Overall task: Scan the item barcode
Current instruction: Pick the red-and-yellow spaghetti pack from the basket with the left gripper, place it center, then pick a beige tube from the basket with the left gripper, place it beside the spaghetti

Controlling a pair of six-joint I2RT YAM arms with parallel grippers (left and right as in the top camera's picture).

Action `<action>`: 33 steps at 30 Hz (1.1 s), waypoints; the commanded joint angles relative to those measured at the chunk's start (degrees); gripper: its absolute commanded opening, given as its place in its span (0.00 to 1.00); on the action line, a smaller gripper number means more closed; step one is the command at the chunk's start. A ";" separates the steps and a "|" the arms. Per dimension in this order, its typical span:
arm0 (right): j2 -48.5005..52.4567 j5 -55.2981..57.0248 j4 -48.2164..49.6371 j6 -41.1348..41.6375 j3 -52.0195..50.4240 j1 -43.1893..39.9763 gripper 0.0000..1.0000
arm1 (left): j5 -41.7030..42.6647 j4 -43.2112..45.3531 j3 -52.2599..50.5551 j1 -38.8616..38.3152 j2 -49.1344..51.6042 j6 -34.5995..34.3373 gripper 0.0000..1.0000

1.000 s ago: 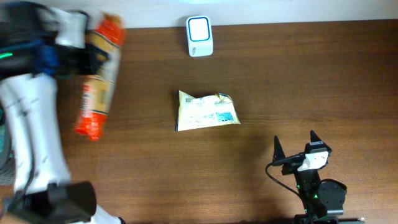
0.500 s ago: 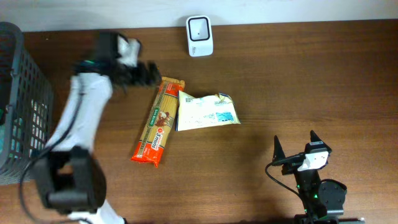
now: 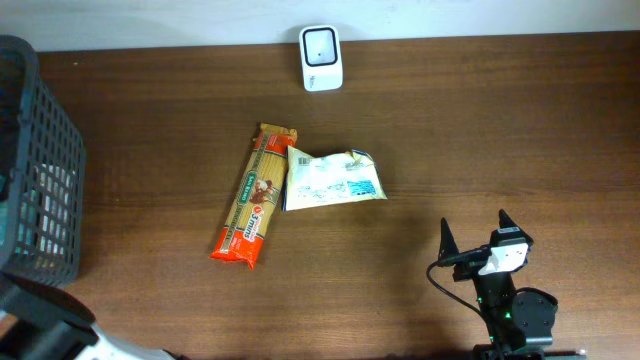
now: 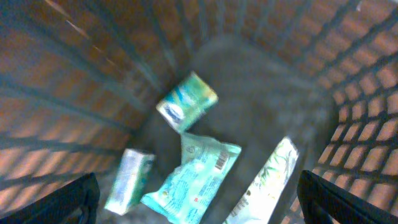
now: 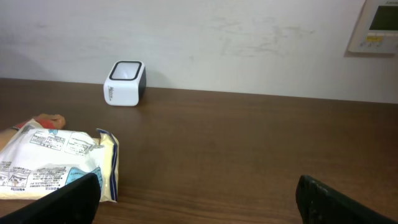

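the left gripper [image 4: 199,202] hangs over the basket [image 3: 30,120] and looks down into it at a slant. its fingers stand wide apart at the bottom corners of the blurred wrist view, with nothing between them. on the basket floor lie a teal pack [image 4: 193,177] with a barcode on its upper face, a green-and-white pouch [image 4: 186,101], a small box [image 4: 129,183] and a long pale pack [image 4: 264,183].

the step in hand looks like fetching another item. the next move calls for a clean drop between the basket walls onto one pack alone, a grip that leaves the barcode uncovered, then a carry to the scanner [image 3: 321,58] at the far edge of the table [image 3: 520,130].

the pasta packet [image 3: 255,195] lies flat on the table, touching the pale packet [image 3: 333,178] on its right, near the scanner but not in front of it. the right gripper [image 3: 485,250] is parked at the near edge, jaws apart and empty.

a second ago the left arm carried the pasta packet at the far left. half a second ago it reached across the table just above the laid-down packet – now it is gone from there, and the basket shows in part. the pale packet, scanner and right gripper have not shifted.
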 commanded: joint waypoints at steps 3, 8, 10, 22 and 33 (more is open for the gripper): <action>-0.26 -0.09 -0.13 0.20 -0.42 -0.28 0.99 | 13.29 -2.03 -0.22 0.46 12.09 11.06 0.99; -0.26 -0.09 -0.13 0.20 -0.42 -0.28 0.99 | 18.40 -3.61 -0.22 0.26 17.49 16.72 0.98; -0.26 -0.09 -0.13 0.20 -0.42 -0.28 0.99 | 20.57 -5.38 -0.22 -0.31 18.80 17.97 0.96; -0.26 -0.09 -0.13 0.20 -0.42 -0.28 0.99 | 16.52 -10.36 1.01 -5.42 29.33 15.96 0.32; -0.26 -0.09 -0.13 0.20 -0.42 -0.28 0.99 | 17.29 -37.70 54.21 -5.22 29.16 10.03 0.00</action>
